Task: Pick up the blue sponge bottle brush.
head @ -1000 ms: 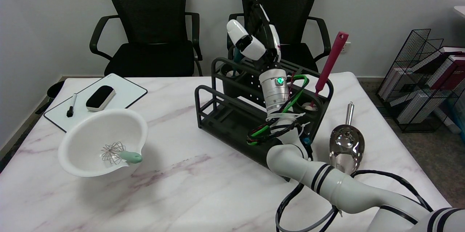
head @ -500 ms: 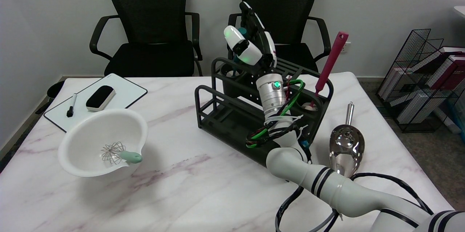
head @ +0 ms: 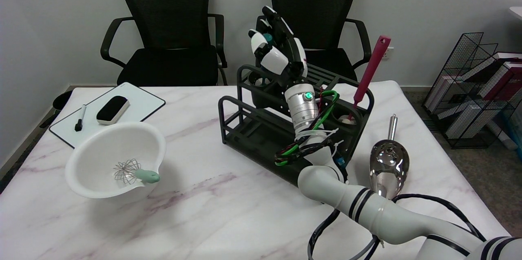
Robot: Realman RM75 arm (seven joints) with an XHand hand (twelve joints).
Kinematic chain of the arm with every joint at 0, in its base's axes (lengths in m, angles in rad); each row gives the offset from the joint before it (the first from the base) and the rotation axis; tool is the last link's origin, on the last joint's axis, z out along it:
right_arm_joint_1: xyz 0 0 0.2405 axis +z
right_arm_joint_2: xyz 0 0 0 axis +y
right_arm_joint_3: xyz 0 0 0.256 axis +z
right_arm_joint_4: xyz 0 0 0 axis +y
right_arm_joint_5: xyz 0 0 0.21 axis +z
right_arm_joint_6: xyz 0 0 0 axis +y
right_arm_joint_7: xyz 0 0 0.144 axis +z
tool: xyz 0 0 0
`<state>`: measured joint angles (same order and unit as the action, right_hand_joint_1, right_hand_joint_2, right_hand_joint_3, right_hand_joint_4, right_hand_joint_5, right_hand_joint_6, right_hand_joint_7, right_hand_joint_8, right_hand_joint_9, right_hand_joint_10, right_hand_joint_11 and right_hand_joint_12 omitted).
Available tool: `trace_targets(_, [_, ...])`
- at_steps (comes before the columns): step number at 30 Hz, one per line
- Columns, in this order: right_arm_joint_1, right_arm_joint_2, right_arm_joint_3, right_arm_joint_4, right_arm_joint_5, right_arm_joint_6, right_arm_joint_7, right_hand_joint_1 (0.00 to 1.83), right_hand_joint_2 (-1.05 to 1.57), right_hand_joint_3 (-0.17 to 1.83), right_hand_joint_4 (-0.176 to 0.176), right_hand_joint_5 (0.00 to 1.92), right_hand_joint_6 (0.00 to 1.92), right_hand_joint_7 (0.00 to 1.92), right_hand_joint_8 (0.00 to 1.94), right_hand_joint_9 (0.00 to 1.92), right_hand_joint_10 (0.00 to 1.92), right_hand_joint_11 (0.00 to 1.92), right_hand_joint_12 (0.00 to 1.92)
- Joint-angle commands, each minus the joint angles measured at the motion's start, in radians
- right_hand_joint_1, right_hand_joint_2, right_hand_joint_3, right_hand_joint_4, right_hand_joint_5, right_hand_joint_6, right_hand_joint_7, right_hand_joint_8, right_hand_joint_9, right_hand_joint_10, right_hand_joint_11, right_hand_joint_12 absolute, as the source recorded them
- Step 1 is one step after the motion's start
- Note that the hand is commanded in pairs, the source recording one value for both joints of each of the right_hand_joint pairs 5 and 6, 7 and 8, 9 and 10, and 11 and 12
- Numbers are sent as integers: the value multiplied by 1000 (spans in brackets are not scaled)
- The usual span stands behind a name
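The blue sponge bottle brush stands in the back left cup of the black utensil rack. Only a short teal piece of its handle shows between my fingers; the sponge end is hidden in the cup. My right hand is raised over the rack's back left corner, reaching in from the lower right. Its fingers and thumb are spread around the top of the handle.
A dark red long-handled tool leans in the rack's right cup. A metal scoop lies right of the rack. A white bowl with a whisk sits front left, a small whiteboard with eraser and marker behind it. Two black chairs stand behind the table.
My hand has moved left over the rack's back left cup, and its fingers are still spread, now around the brush handle.
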<state>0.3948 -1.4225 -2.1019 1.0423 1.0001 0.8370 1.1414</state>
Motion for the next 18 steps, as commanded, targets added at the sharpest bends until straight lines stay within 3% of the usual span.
trace_targets(1, [7,-4,-9,9,13,-41,0,1101,564,1299,0,384,384,166,166,321,321,532,532])
trace_targets(18, [15,42,-6,67,4,-30,-10,1092,422,1409,0,402,402,173,173,336,336,556,556])
